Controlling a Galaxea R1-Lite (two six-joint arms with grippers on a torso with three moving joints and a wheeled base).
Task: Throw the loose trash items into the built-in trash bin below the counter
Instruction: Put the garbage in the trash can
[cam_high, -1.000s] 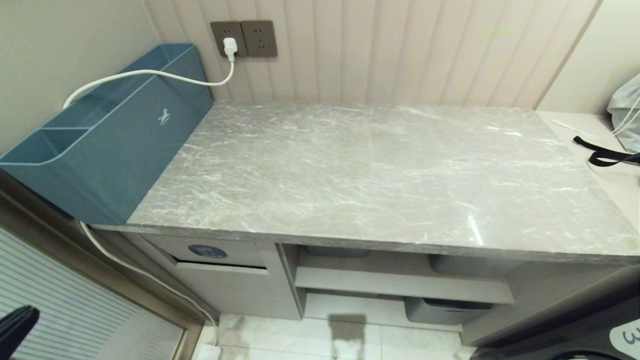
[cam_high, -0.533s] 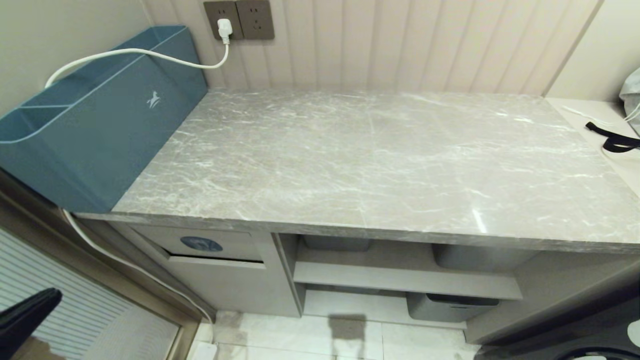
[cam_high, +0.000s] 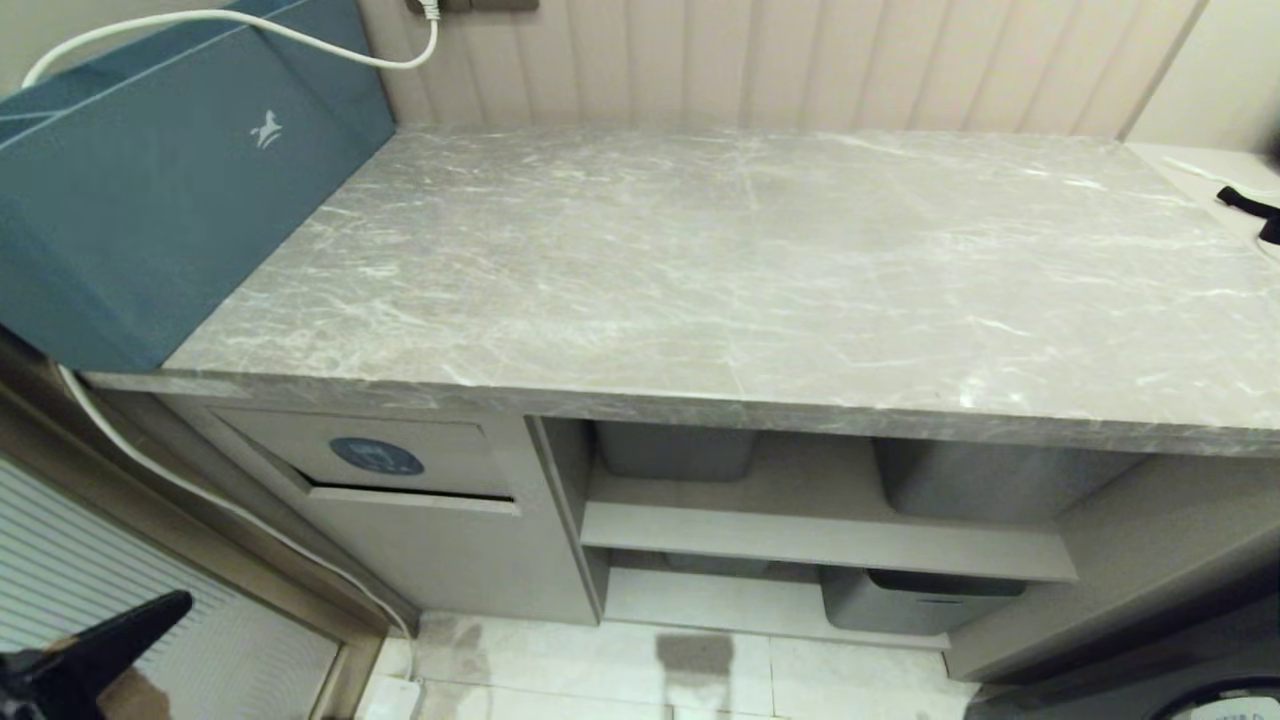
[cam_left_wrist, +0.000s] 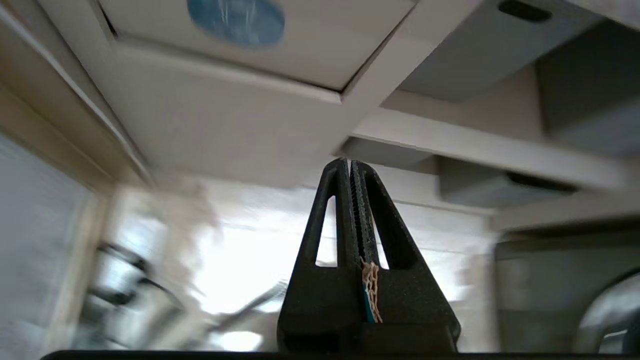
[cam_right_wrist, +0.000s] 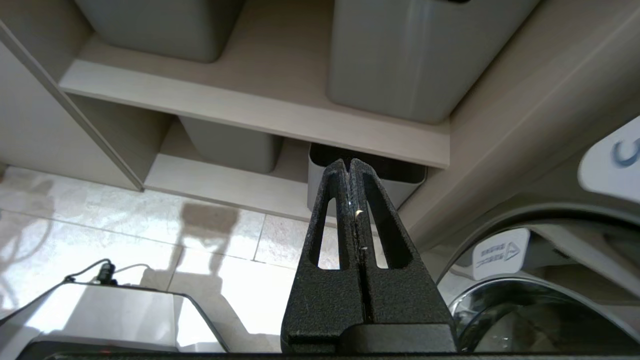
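Note:
My left gripper (cam_high: 178, 603) is low at the left, in front of the cabinet and below the counter (cam_high: 700, 280). It is shut on a torn brown cardboard scrap (cam_left_wrist: 371, 292) with a teal side, wedged deep between the fingers (cam_left_wrist: 327, 225). In the left wrist view the gripper (cam_left_wrist: 348, 164) points up toward the built-in trash bin (cam_left_wrist: 300, 45), a beige flap with a round blue sticker (cam_high: 377, 456), still apart from it. A dark gap runs along the flap's lower edge. My right gripper (cam_right_wrist: 349, 164) hangs shut and empty over the floor, facing the shelves.
A long blue box with a white horse logo (cam_high: 150, 200) stands on the counter's left end, a white cable (cam_high: 300, 40) over it. Grey tubs (cam_high: 675, 450) (cam_high: 990, 478) (cam_high: 915, 600) fill the open shelves right of the bin. A black strap (cam_high: 1245, 205) lies far right.
The head camera has sunk, so the whole scene has shifted up. My left gripper has come further into view at the bottom left, reaching toward the cabinet with the scrap.

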